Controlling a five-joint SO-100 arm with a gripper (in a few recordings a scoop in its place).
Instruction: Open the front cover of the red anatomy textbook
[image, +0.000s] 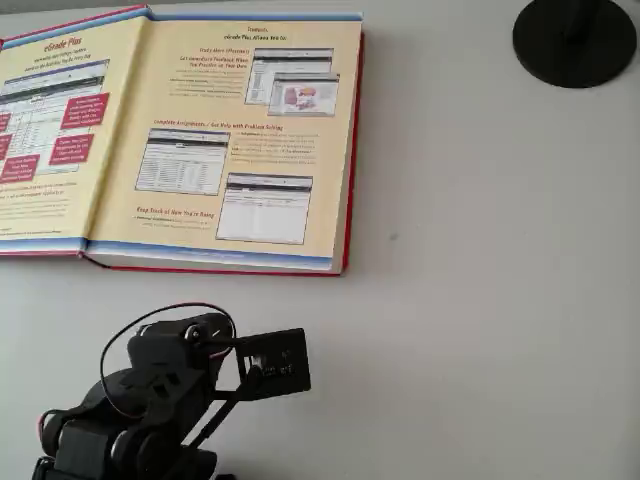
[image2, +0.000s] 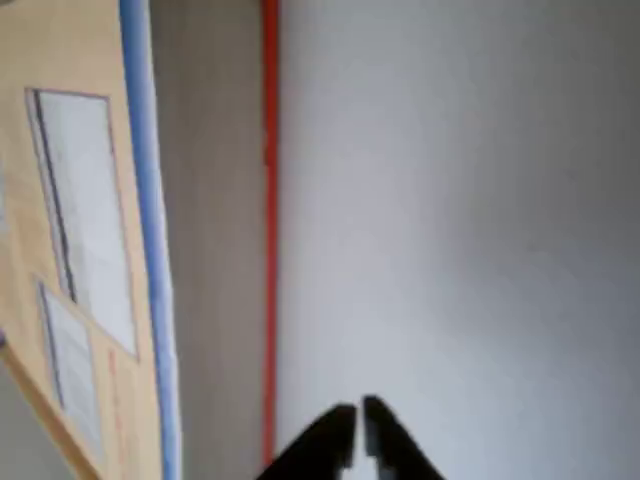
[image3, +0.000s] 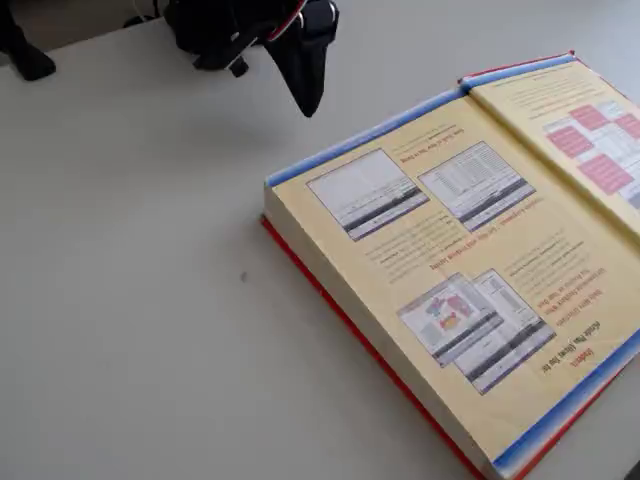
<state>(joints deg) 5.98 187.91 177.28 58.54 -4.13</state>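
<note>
The red anatomy textbook (image: 240, 140) lies flat on the table (image: 480, 300), at the far left part of it in the overhead view, and it runs past the left edge of that picture; it is open already, so the yellow endpapers with printed screenshots face up. The front cover (image: 45, 130) is turned over to the left and rests flat, its yellow inner face with red boxes upward; in the fixed view it (image3: 590, 130) lies at the upper right. Judged from this, the opening seems to be done, or nearly so.

The gripper (image2: 358, 425) is apart from the book, above the bare table just beside the red edge of the book; in the wrist view its two dark tips stand almost together, with only a thin slit between them, and nothing is held. In the fixed view it (image3: 305, 70) hangs near the far corner of the page block, not touching it.

The book looks thick and heavy, so it probably will not slide easily; the cover is a stiff board and should turn as one piece on its hinge; the best hold would be at its free long edge, lifted from under. The surface may be smooth and a little slippery.

A black round disc (image: 575, 40) stands at the far right corner of the table, well apart.
</note>
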